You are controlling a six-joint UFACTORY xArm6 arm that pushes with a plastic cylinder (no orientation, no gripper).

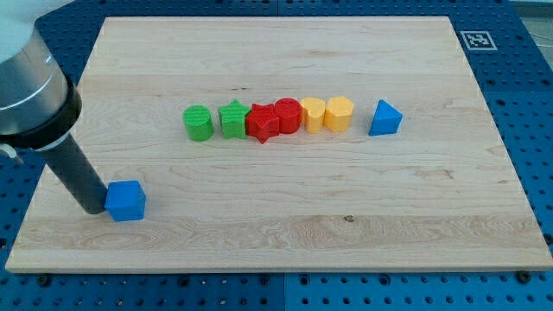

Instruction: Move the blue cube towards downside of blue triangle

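Camera view, the only one: a pale wooden board (285, 207) lies on a blue perforated table (518, 52), with a black-and-white marker tag (477, 39) by the board's top right corner. The arm carries no claw, so there is nothing to be apart or together; it ends in a straight dark rod, and my tip (93, 210) rests on the board near the view's bottom left. The blue plastic cube (126, 200) sits just to the right of my tip, touching it or very nearly so; contact cannot be confirmed. The blue plastic triangle block (384, 118) stands well apart from the cube, toward the view's upper right, at the right end of a row. That row runs across the board's middle, left to right: green cylinder (198, 122), green star block (232, 119), red star block (263, 123), red cylinder (288, 115), yellow rounded block (313, 113), yellow hexagonal block (340, 113). The green cylinder stands slightly apart from the green star; from the green star to the yellow hexagonal block the pieces are packed close, touching or nearly so. A small gap separates the hexagonal block from the blue triangle.
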